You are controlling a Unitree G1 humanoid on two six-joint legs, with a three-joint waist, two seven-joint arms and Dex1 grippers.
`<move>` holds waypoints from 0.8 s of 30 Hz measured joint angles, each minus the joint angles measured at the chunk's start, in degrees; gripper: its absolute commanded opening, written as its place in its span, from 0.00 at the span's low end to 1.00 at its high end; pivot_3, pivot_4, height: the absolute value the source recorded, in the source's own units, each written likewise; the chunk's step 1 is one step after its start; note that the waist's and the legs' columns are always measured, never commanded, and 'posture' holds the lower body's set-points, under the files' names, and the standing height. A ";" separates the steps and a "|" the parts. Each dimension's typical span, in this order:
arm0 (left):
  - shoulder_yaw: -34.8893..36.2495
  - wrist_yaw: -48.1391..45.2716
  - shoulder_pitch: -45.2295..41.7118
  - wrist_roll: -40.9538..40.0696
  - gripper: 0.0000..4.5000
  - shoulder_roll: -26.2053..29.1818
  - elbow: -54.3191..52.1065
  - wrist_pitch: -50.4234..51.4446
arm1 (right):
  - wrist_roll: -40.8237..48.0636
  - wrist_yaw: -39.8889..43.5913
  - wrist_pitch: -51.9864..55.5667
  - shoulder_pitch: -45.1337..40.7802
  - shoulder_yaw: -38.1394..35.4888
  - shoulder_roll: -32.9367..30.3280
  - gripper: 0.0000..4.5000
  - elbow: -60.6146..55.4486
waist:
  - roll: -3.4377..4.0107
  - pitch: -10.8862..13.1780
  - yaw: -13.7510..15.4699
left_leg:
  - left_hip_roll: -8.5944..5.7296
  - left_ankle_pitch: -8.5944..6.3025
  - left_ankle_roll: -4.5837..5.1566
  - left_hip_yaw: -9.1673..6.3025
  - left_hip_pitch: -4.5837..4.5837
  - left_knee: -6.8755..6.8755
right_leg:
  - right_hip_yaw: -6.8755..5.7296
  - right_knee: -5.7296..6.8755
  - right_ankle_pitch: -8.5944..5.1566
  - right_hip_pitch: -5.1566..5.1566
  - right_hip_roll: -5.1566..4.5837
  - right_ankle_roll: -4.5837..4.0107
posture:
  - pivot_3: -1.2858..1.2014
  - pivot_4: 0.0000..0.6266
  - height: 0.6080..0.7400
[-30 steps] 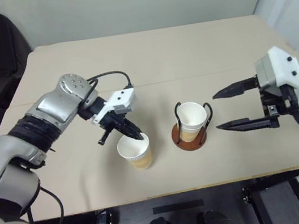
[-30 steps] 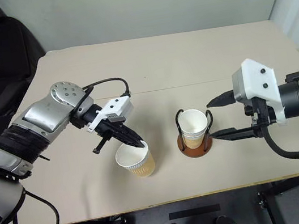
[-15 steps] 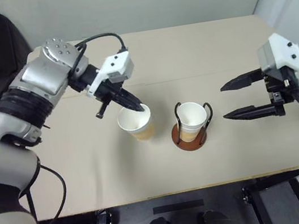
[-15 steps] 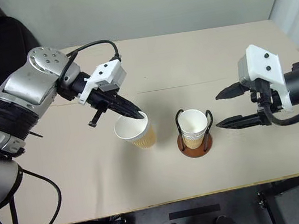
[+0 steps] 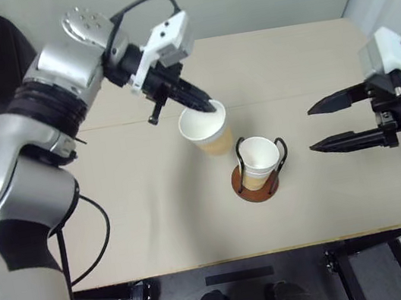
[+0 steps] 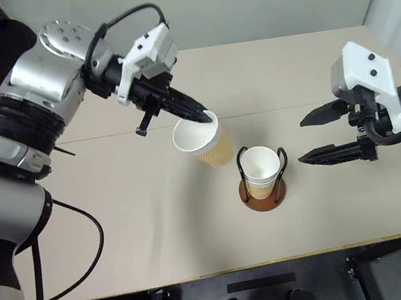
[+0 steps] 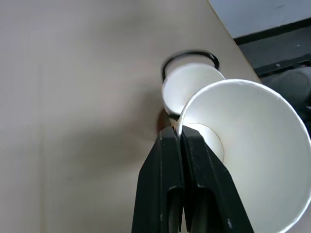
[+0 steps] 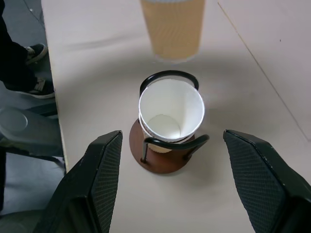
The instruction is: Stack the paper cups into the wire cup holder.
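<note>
Left gripper (image 5: 208, 105) pinches the rim of a paper cup (image 5: 206, 130) and holds it clear of the table (image 5: 118, 210), as the left eye view has it; the wire cup holder (image 5: 258, 173) stands just below and to the right of those closed fingers, already loaded with a nested cup (image 5: 256, 157) between its two black loops. Across the table, the right gripper (image 5: 327, 125) hangs empty with its fingers spread wide, well apart from the holder and pointing toward it. Seen from the right eye, the carried cup tilts, its mouth turned up toward the camera, and has not yet come directly over the holder. Along the left wrist view, the two black fingers (image 7: 182, 179) sit closed on the cup wall, one inside and one outside, with the holder's loop and the white mouth of the seated cup visible just past the held cup's rim. From the right wrist, the holder sits between the wide fingers at a distance, a double rim line suggesting two cups may already be stacked there, though that cannot be told for sure; the carried cup hovers beyond it. By this evidence the job is well advanced: what remains appears to be lining the carried cup over the holder, lowering it into the seated one and letting go.
</note>
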 measured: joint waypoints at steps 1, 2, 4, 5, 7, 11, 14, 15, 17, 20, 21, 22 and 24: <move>0.55 0.00 -0.66 -0.36 0.00 -0.64 1.06 -0.04 | 0.35 -0.33 0.43 0.00 -0.41 0.00 0.74 -0.35 | -0.02 -0.01 0.00 | -0.02 0.00 0.00 0.02 0.00 -0.01 | -0.01 0.04 0.00 -0.01 0.00 0.01 | 0.52 0.24 1.00; 0.97 0.00 -1.14 -0.65 0.00 -1.05 1.70 -0.06 | 0.68 -0.57 0.77 0.07 -0.55 0.00 0.74 -0.58 | -0.03 -0.01 0.08 | 0.02 0.00 0.00 -0.01 0.00 -0.01 | 0.04 0.02 -0.01 -0.02 -0.03 0.03 | 0.52 0.24 1.00; 1.94 0.00 -1.79 -1.05 0.00 -2.01 2.99 -0.03 | 0.93 -1.16 1.22 0.33 -0.68 0.01 0.74 -0.99 | -0.03 0.01 0.00 | -0.02 0.00 0.00 0.06 0.00 -0.04 | 0.01 0.06 -0.02 -0.04 0.00 0.04 | 0.52 0.24 1.00; 2.39 0.00 -2.09 -1.38 0.00 -2.28 3.33 0.05 | 1.11 -1.39 1.36 0.37 -0.82 0.01 0.74 -1.16 | 0.04 0.05 0.08 | 0.00 0.00 0.00 0.03 -0.01 -0.02 | 0.05 0.04 -0.02 -0.05 -0.01 0.05 | 0.52 0.24 1.00; 3.56 0.00 -2.50 -2.48 0.00 -2.93 3.72 0.72 | 1.50 -1.87 1.73 0.91 -1.33 0.01 0.74 -1.58 | -0.04 0.04 0.13 | 0.02 0.00 0.00 0.03 -0.02 -0.02 | 0.04 0.06 -0.03 -0.07 -0.02 0.07 | 0.52 0.24 1.00; 4.75 -0.01 -3.15 -4.31 0.00 -4.70 3.63 2.20 | 2.38 -2.90 2.50 1.82 -1.70 0.02 0.74 -2.28 | 0.00 0.07 0.30 | -0.04 0.00 0.01 0.11 -0.04 0.02 | 0.06 0.01 -0.06 -0.06 0.00 0.11 | 0.52 0.24 1.00; 4.74 -0.01 -3.16 -4.59 0.00 -5.70 3.59 2.64 | 3.09 -3.81 3.11 2.00 -2.56 0.03 0.74 -2.95 | 0.00 0.09 0.38 | -0.04 -0.01 0.02 0.18 -0.04 0.03 | 0.06 0.05 -0.07 -0.08 0.01 0.14 | 0.52 0.24 1.00; 4.69 -0.01 -3.16 -4.58 0.00 -6.00 3.58 2.63 | 3.40 -4.12 3.40 2.21 -2.89 0.02 0.74 -3.18 | -0.04 0.08 0.40 | -0.01 -0.01 0.02 0.14 -0.04 0.00 | 0.04 0.10 -0.07 -0.09 -0.06 0.14 | 0.52 0.24 1.00; 4.24 -0.01 -3.16 -4.55 0.00 -6.48 3.55 2.51 | 4.00 -4.62 3.84 2.82 -3.32 0.01 0.74 -3.65 | -0.02 0.09 0.48 | -0.01 -0.01 0.02 0.17 -0.03 0.04 | 0.07 0.07 -0.07 -0.08 -0.01 0.15 | 0.52 0.24 1.00; 2.91 -0.01 -3.15 -4.39 0.00 -7.12 3.53 2.01 | 4.80 -5.25 4.43 3.99 -4.22 0.00 0.74 -4.13 | -0.01 0.10 0.61 | -0.04 -0.01 0.02 0.17 -0.05 0.09 | 0.07 0.09 -0.09 -0.10 -0.04 0.17 | 0.52 0.24 1.00; 2.26 -0.01 -3.14 -4.33 0.00 -7.38 3.52 1.64 | 5.13 -5.47 4.65 4.27 -4.88 0.00 0.74 -4.28 | -0.03 0.09 0.74 | -0.01 -0.01 0.03 0.13 -0.05 0.14 | 0.10 0.09 -0.09 -0.11 -0.09 0.18 | 0.52 0.24 1.00; 1.85 -0.01 -3.12 -4.32 0.00 -7.59 3.52 1.44 | 5.29 -5.66 4.84 4.33 -5.19 -0.04 0.74 -4.40 | -0.01 0.10 0.78 | 0.01 -0.02 0.03 0.10 -0.06 0.18 | 0.13 0.07 -0.10 -0.10 -0.10 0.18 | 0.52 0.24 1.00; 1.32 -0.01 -3.08 -4.31 0.00 -8.22 3.52 1.11 | 5.77 -6.36 5.17 4.81 -5.75 -0.12 0.74 -4.96 | -0.04 0.10 0.85 | 0.01 -0.02 0.04 0.12 -0.07 0.25 | 0.10 0.11 -0.10 -0.10 -0.10 0.19 | 0.52 0.24 1.00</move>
